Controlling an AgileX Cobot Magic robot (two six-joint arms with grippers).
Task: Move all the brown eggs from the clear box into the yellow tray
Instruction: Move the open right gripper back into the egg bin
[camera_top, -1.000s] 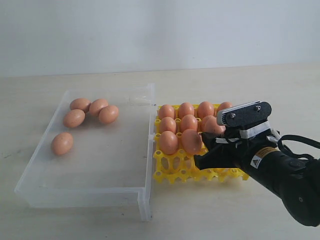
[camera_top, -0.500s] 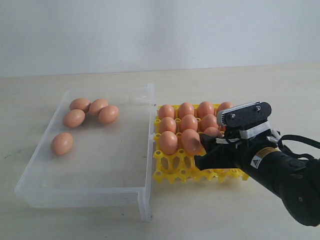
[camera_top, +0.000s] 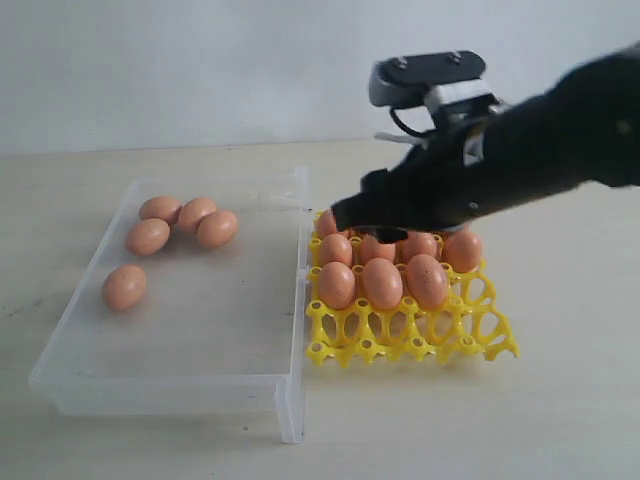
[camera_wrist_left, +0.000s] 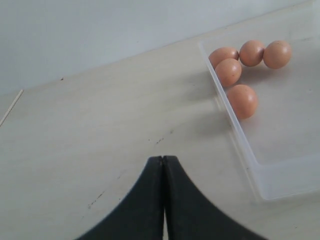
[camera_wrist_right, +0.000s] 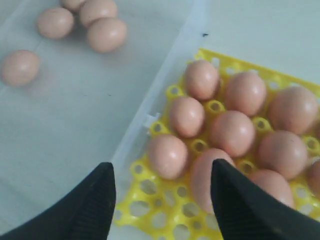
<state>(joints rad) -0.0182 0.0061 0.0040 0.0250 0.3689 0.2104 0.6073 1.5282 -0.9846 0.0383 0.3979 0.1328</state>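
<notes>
My right pincer (camera_wrist_right: 162, 172) hung wide open and empty above the yellow tray (camera_top: 410, 335); five brown eggs (camera_top: 217, 228) lay to my left, in the clear box (camera_top: 200, 330).

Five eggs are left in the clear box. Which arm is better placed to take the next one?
Probably right. The right pincer is open and empty, raised over the tray beside the box. The left pincer is shut over bare table.

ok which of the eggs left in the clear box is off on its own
The brown egg nearest the front of the clear box, by its left wall. It lies alone, while the other four cluster at the far left corner.
</notes>
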